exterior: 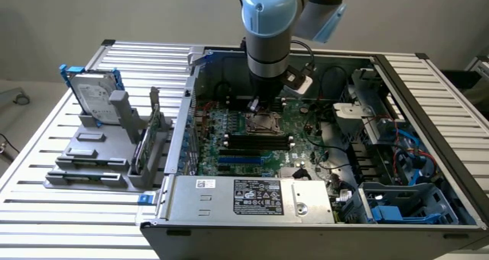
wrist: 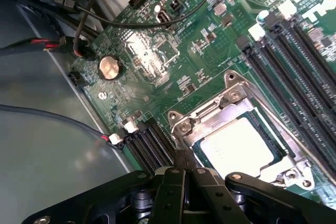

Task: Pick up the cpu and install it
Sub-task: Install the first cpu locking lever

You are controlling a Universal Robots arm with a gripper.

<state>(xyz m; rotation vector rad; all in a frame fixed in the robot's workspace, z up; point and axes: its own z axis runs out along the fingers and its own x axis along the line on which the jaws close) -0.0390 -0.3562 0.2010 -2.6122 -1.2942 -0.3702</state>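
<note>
open computer case (exterior: 428,94) on slatted table (exterior: 46,203), motherboard (wrist: 157,45) exposed. landmark: the socket (wrist: 210,116), a metal frame near the middle of the board. the cpu (wrist: 239,145) lay flat inside the socket, dull silver top facing up, the frame bordering it on all sides. gripper (wrist: 182,167) was closed, fingers pressed together with nothing between them; tips sat just beside one corner of the socket, at the frame's edge. could not tell whether they touched the frame. arm (exterior: 267,25) stood nearly vertical above the socket in the exterior view. memory slots (wrist: 294,77), long and black, ran just beside the socket on the side away from the gripper's corner. coin cell battery (wrist: 110,67) on the board, well apart from the socket, near the case wall. black cables (wrist: 79,24) crossed the board beyond the battery, farther again from the socket. power supply (exterior: 252,197), grey box with label, lay in the case between the socket and the camera in the exterior view. hard drive (exterior: 95,91) with blue bracket stood upright in a grey holder (exterior: 91,157) outside the case, well apart from the socket, toward the exterior view's left.
</note>
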